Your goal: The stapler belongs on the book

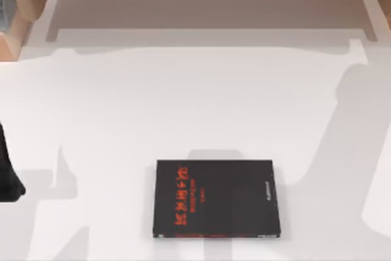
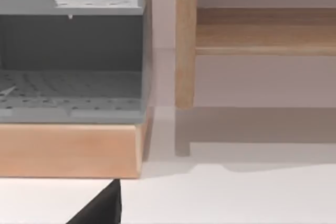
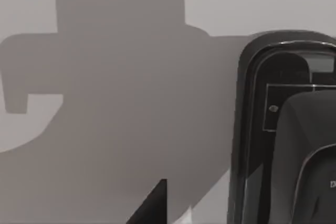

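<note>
Right hand (image 3: 154,205), open or closed I cannot tell, hovers just beside the stapler (image 3: 283,129) on the white counter (image 3: 105,51). Left hand (image 2: 101,209), equally unreadable, sits near the counter's 8 o'clock edge, facing a grey two-tier tray (image 2: 71,93). The book (image 1: 214,198) lies flat at 6 o'clock.

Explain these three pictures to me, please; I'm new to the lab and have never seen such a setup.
Two AgileX robot arms with two-finger grippers work at a white table, in simulation. One picture looks down from above: the black book lies flat, nothing on it, and the left arm stands at the left edge. The other two come from wrist cameras. The left one faces a grey rack on a wooden base and a wooden shelf. The right one is close to the black stapler, which belongs on the book. I see nothing held.
</note>
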`<state>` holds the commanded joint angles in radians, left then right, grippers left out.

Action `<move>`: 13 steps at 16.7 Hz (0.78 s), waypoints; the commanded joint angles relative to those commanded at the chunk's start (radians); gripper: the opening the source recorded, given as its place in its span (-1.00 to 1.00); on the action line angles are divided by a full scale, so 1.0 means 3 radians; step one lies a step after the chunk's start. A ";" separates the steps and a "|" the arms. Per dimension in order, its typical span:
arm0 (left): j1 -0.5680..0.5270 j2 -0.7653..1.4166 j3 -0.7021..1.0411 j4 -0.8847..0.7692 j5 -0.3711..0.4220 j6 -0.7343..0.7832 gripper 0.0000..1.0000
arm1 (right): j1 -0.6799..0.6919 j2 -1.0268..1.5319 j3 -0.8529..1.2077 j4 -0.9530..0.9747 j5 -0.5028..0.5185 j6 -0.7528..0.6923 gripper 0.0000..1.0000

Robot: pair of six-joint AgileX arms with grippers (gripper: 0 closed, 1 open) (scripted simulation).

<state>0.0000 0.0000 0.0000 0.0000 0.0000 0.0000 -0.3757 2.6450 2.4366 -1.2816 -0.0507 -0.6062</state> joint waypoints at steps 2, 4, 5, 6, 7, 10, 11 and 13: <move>0.0000 0.0000 0.0000 0.0000 0.0000 0.0000 1.00 | 0.0000 0.0000 0.0000 0.0000 0.0000 0.0000 -0.21; 0.0000 0.0000 0.0000 0.0000 0.0000 0.0000 1.00 | 0.0000 0.0000 0.0000 0.0000 0.0000 0.0000 -0.51; 0.0000 0.0000 0.0000 0.0000 0.0000 0.0000 1.00 | 0.0000 0.0000 0.0000 0.0000 0.0000 0.0000 -0.66; 0.0000 0.0000 0.0000 0.0000 0.0000 0.0000 1.00 | 0.0000 0.0000 0.0000 0.0000 0.0000 0.0000 -0.81; 0.0000 0.0000 0.0000 0.0000 0.0000 0.0000 1.00 | 0.0000 0.0000 0.0000 0.0000 0.0000 0.0000 -0.96; 0.0000 0.0000 0.0000 0.0000 0.0000 0.0000 1.00 | 0.0000 0.0000 0.0000 0.0000 0.0000 0.0000 -1.00; 0.0000 0.0000 0.0000 0.0000 0.0000 0.0000 1.00 | 0.0000 0.0000 0.0000 0.0000 0.0000 0.0000 -1.00; 0.0000 0.0000 0.0000 0.0000 0.0000 0.0000 1.00 | 0.0000 0.0000 0.0000 0.0000 0.0000 0.0000 -1.00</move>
<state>0.0000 0.0000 0.0000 0.0000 0.0000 0.0000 -0.3757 2.6450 2.4366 -1.2816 -0.0507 -0.6062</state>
